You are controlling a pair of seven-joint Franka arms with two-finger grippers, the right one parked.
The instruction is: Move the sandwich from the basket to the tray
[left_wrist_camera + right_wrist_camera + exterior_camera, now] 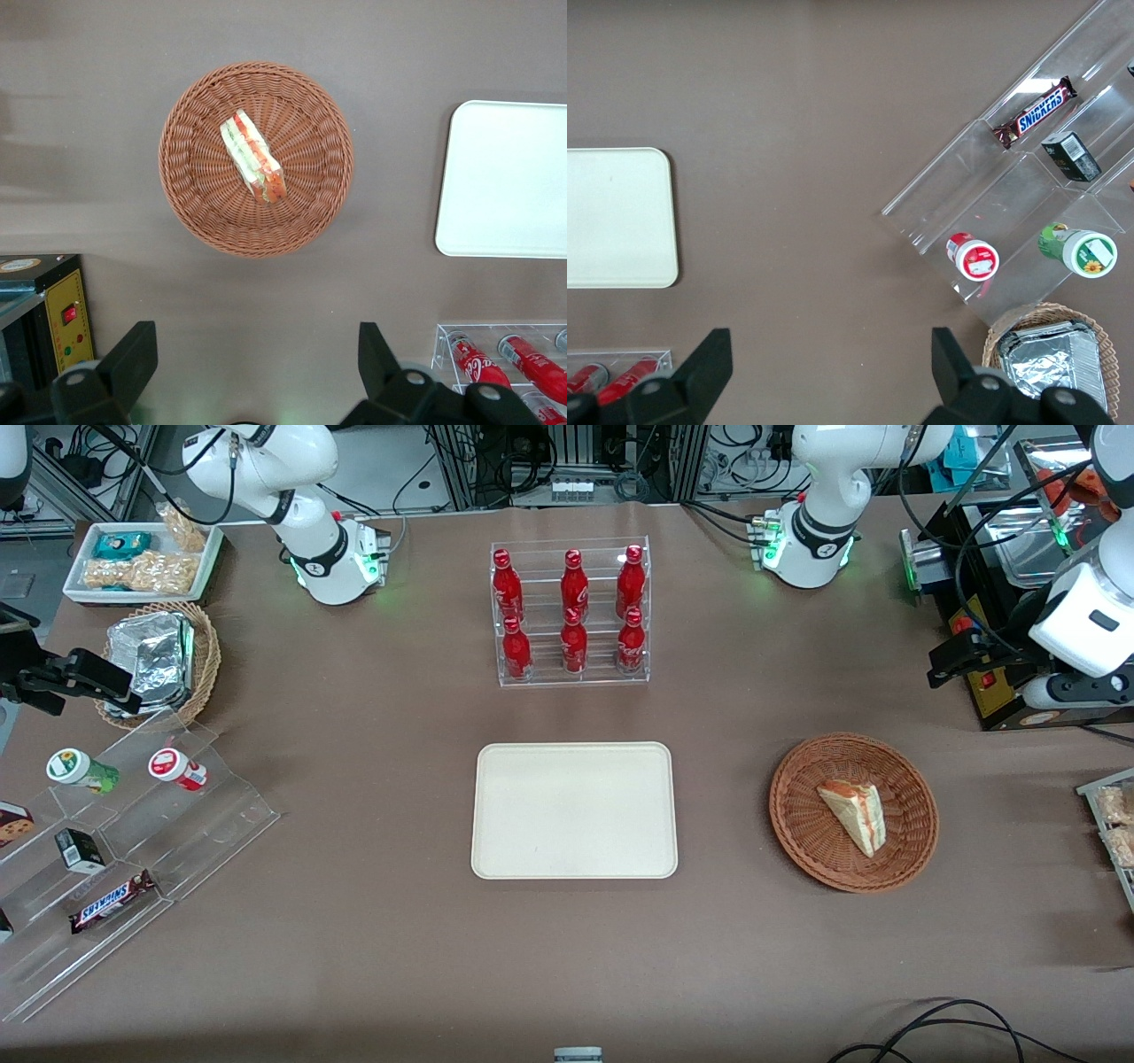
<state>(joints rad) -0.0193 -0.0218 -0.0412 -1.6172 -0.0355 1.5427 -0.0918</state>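
Your bench (pixel 354 957) carries the bare tray (pixel 574 810) mid-bench and the basket (pixel 802 833) toward the working arm's end; in it the sandwich (pixel 854 813) lies flat, long axis slanting toward the front camera; your hand (pixel 252 372) hangs high above, fingers spread, gripping nothing.

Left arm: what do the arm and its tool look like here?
The left arm has glossy white rounded shells with black joint bands, black cables, and a green light ring at its base. Its tool has two black wedge-shaped fingers on grey knuckles, standing wide apart.
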